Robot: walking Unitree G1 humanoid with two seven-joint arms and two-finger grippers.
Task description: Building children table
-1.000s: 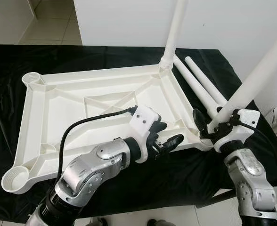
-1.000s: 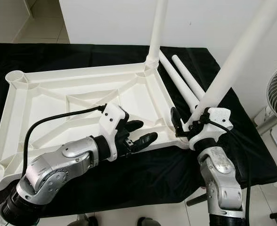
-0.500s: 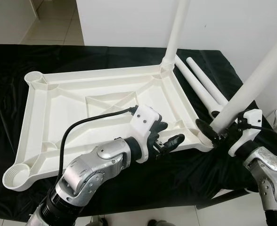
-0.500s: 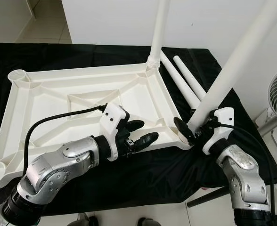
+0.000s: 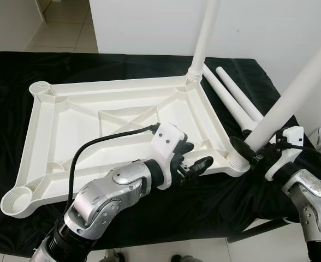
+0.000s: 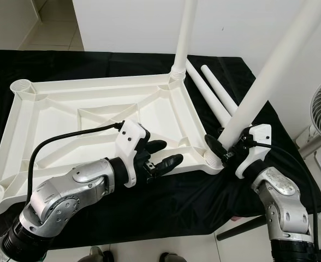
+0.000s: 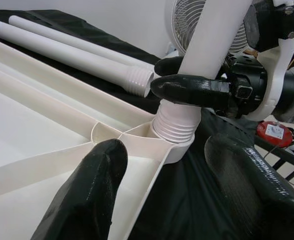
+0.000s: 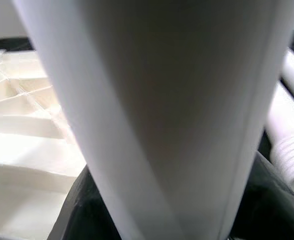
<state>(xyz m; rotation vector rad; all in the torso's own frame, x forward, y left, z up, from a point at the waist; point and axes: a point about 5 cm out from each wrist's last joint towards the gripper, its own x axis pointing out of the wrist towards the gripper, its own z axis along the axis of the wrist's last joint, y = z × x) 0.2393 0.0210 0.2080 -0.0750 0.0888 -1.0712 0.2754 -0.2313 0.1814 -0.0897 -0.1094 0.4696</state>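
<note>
Leg going into the near right corner socket of the upturned tabletop (image 5: pixel 122 117) on the black-draped desk (image 5: pixel 149 218).
Right gripper (image 5: pixel 251 156) fingers clamped on the leg (image 5: pixel 297 90) just above its ribbed base, seen clearly from the left wrist; left gripper (image 5: pixel 196 164) fingers spread, hovering beside that corner. Two loose legs (image 5: pixel 234 101) beyond.

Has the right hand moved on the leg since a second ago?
Yes. The right hand has turned around the leg above the corner socket of the tabletop.
</note>
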